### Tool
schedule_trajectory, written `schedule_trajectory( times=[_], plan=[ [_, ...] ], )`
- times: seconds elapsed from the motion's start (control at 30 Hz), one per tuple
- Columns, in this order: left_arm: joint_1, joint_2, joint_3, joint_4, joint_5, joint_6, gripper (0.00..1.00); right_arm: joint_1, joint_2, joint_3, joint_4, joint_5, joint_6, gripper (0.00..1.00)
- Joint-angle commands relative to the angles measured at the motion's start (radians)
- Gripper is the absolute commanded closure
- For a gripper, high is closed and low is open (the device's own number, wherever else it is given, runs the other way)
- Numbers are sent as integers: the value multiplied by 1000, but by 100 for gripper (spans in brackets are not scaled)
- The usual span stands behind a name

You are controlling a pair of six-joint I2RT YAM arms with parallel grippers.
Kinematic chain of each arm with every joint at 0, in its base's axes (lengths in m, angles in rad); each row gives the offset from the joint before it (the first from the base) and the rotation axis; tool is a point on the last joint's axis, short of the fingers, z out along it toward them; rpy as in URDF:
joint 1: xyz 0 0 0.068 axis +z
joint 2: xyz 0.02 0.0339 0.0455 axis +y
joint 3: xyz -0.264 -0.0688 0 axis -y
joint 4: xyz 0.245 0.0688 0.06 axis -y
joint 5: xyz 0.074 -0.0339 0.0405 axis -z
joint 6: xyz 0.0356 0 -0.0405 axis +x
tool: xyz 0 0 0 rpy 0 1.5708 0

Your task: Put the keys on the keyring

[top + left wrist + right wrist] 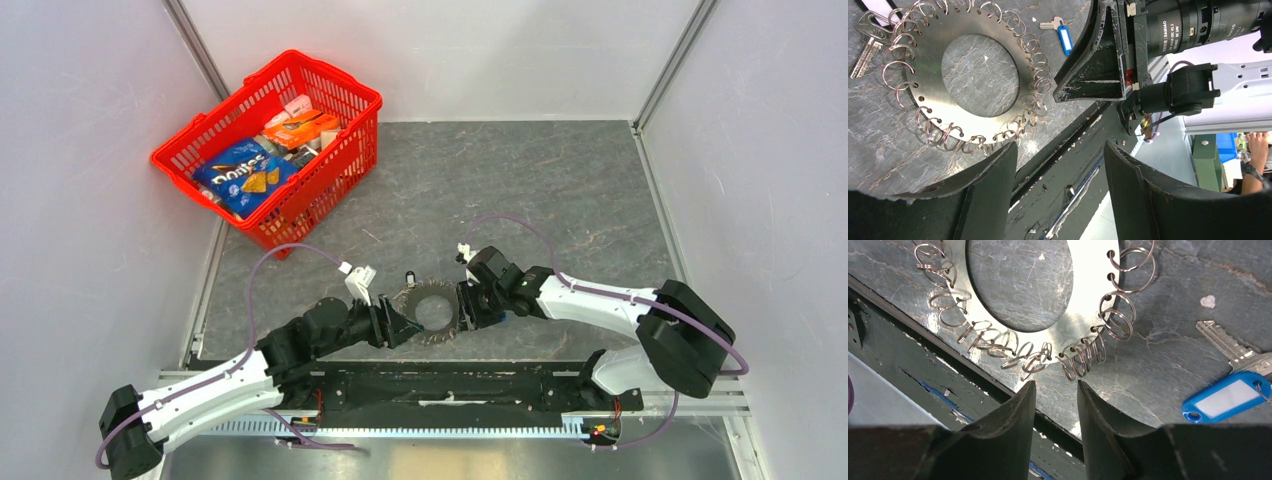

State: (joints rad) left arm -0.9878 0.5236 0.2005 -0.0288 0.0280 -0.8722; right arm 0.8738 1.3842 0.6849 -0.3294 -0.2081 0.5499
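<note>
A flat silvery metal disc with a round hole lies on the table, and several wire keyrings hang from holes around its rim. A silvery key with a blue tag lies beside the disc. Another silvery key lies at the disc's far side. My left gripper is open at the disc's left edge, holding nothing. At the right edge my right gripper has a narrow gap, with its tips just short of the rings.
A red basket with snack packs stands at the back left. A black rail runs along the table's near edge, close under both grippers. Grey walls close in the left and right sides.
</note>
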Motion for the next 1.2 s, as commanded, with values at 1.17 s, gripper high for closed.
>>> schedule_trajectory(
  times=[1.17],
  plan=[
    [2,1,-5,6,-15,30,29,-29,68,-44,107,-60,15,68]
  ],
)
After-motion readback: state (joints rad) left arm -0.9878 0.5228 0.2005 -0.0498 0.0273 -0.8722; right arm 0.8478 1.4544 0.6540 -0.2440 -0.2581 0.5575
